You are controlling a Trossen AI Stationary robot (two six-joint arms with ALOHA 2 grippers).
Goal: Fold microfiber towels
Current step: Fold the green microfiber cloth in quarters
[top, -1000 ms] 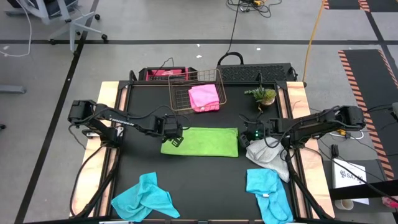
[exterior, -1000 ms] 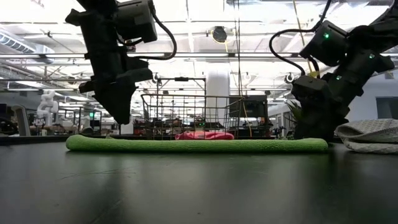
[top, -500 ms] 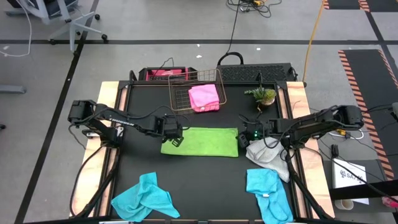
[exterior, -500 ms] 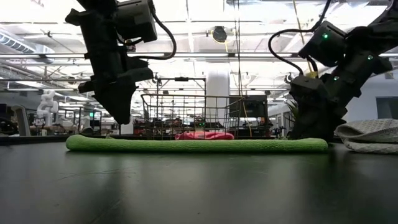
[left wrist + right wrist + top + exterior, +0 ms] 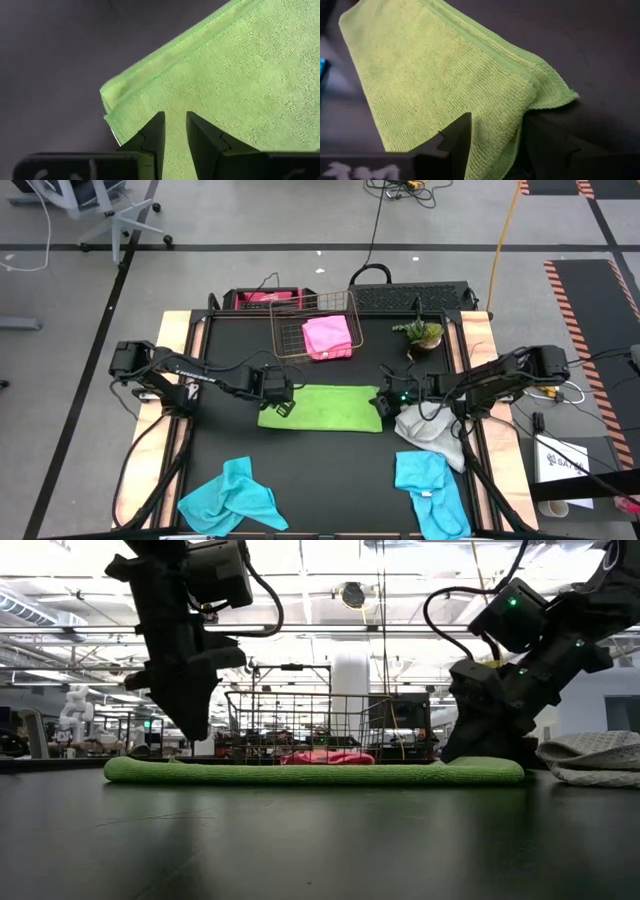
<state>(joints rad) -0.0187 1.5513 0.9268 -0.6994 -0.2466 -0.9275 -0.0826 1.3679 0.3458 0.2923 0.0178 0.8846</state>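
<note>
Both grippers at the ends of a folded lime green towel, centre of the tabletop.

High view: the lime green towel (image 5: 322, 407) lies flat and folded at the centre of the black tabletop (image 5: 330, 470). The left gripper (image 5: 281, 405) sits at its 9 o'clock end, the right gripper (image 5: 385, 401) at its 3 o'clock end. A pink towel (image 5: 328, 337) lies in the wire basket (image 5: 290, 330) at 12 o'clock, a grey towel (image 5: 432, 432) at 4 o'clock, and two turquoise towels at 7 o'clock (image 5: 232, 497) and 5 o'clock (image 5: 428, 487). Low view: the left gripper hangs just above the green towel's end; the right reaches down to the other end. Left wrist view: fingers (image 5: 151, 137) narrowly parted over the towel corner, nothing between them. Right wrist view: fingers (image 5: 456, 136) closing on a bunched fold of green towel.
</note>
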